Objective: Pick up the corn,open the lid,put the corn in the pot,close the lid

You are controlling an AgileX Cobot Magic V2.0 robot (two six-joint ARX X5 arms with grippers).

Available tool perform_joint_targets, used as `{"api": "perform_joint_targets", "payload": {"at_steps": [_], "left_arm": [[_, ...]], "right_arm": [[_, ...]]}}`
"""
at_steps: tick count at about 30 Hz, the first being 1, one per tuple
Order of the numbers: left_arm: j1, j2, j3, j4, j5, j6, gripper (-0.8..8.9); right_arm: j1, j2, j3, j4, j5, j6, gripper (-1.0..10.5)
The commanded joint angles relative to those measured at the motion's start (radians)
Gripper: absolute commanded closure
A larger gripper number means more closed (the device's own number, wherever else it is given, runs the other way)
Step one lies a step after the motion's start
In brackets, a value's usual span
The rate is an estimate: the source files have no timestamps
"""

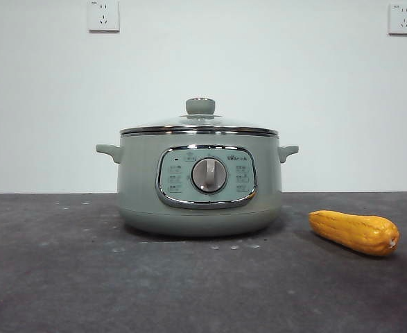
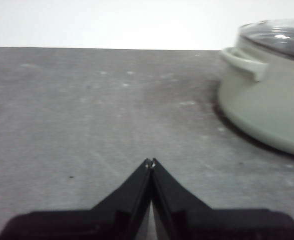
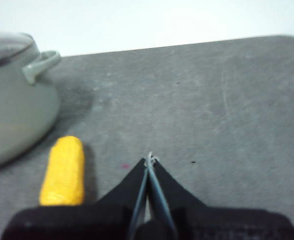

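Dark grey matte tabletop [image 1: 64, 277], surface scuffed, dotted with pale specks and faint scratches. Plain white wall [image 1: 272, 62] behind, meeting table's far edge. Two white square wall sockets high on wall: one [image 1: 103, 15] toward left, other [image 1: 403, 18] near right edge, well apart.

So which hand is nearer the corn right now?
Right. The right hand is shut just beside the corn, not touching. The left hand, also shut, sits on the pot's far side, no corn in its view.

A plain white wall [image 1: 203, 62] carries two sockets [image 1: 103, 15] — high up. Below lies a dark grey tabletop [image 1: 64, 277].
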Motion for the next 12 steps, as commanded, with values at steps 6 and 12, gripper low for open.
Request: {"api": "perform_joint_targets", "payload": {"at_steps": [6, 12], "left_arm": [[0.002, 0.007, 0.094, -0.031, 0.033, -0.108, 8.2], [0.002, 0.077, 0.255, -0.093, 0.075, -0.146, 8.2]], "right_arm": [[0.0, 0.003, 0.1, 0.003, -0.026, 0.205, 9.6], [0.0, 0.09, 0.27, -0.02, -0.053, 0.207, 9.6]]}}
